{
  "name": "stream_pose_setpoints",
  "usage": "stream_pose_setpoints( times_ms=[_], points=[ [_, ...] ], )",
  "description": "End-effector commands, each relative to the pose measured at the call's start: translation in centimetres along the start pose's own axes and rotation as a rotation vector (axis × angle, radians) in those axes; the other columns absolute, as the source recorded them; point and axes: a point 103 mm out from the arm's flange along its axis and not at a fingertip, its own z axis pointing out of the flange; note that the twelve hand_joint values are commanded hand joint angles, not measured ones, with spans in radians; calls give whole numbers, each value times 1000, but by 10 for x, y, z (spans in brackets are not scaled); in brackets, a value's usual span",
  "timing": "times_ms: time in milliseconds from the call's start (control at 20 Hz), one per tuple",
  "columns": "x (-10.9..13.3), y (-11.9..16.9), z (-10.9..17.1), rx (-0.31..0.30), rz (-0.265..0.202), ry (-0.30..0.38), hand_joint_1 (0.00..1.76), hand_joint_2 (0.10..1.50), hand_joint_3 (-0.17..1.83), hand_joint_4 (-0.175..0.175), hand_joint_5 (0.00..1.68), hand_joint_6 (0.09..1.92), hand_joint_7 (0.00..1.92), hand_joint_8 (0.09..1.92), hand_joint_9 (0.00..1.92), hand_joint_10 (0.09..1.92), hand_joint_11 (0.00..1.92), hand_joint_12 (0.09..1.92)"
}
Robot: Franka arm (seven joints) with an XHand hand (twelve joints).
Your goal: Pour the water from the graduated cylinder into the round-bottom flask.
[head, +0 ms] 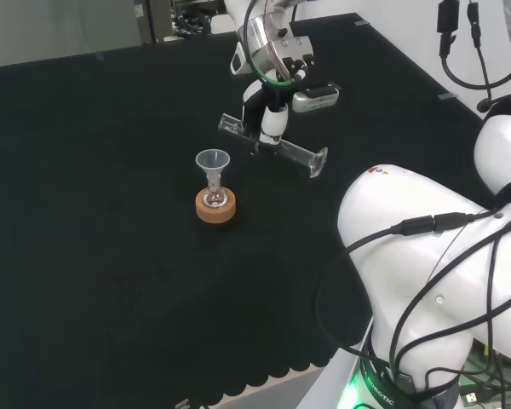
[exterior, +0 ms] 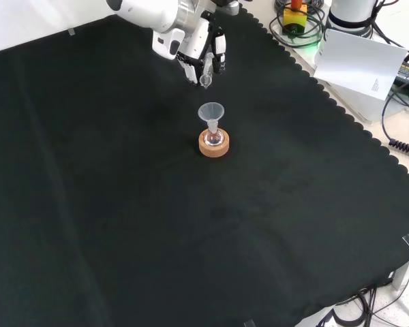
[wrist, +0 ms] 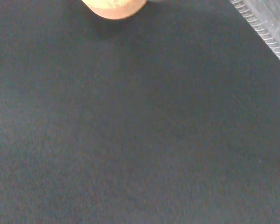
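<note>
A small clear round-bottom flask (head: 214, 198) sits in a cork ring stand (head: 216, 210) with a clear funnel (head: 211, 160) in its neck. The hand (head: 272, 119) hovers above and behind it in the head view, its fingers curled round a clear graduated cylinder (head: 302, 154) that lies almost level. The cylinder's mouth points left, near the funnel but short of its rim, and its foot points right. In the front view the hand (exterior: 191, 54) holds the cylinder (exterior: 205, 80) just above the funnel (exterior: 211, 111) and cork ring (exterior: 213, 146). The wrist view shows the cylinder's graduated wall (wrist: 268, 30) and the cork ring's edge (wrist: 114, 7). I cannot tell whether it holds water.
Black cloth (head: 111, 256) covers the bench around the flask. The arm's white links (head: 426, 256) stand at the right of the head view. Cables and a sheet of paper (exterior: 358, 61) lie beyond the cloth's scalloped edge at the front view's upper right.
</note>
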Motion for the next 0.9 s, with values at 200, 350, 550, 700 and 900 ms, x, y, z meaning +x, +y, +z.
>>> stream_pose_setpoints(
  times_ms=[200, 350, 550, 700, 900],
  points=[
    [-2, 5, -1, -71, -53, 14, 1343, 1181, 10, -75, 891, 817, 832, 1273, 1162, 516, 1013, 856],
    [-4, 4, -4, -112, -79, 33, 1343, 1182, 10, -75, 893, 818, 832, 1273, 1163, 514, 1013, 856],
    [-10, 5, -6, -158, -104, 61, 1343, 1182, 10, -75, 896, 819, 832, 1273, 1164, 512, 1013, 856],
    [-16, 7, -7, -194, -111, 84, 1343, 1182, 9, -76, 897, 819, 832, 1273, 1165, 510, 1013, 856],
    [-23, 10, -8, -243, -140, 117, 1343, 1183, 9, -78, 894, 817, 831, 1274, 1164, 507, 1014, 856]
  ],
)
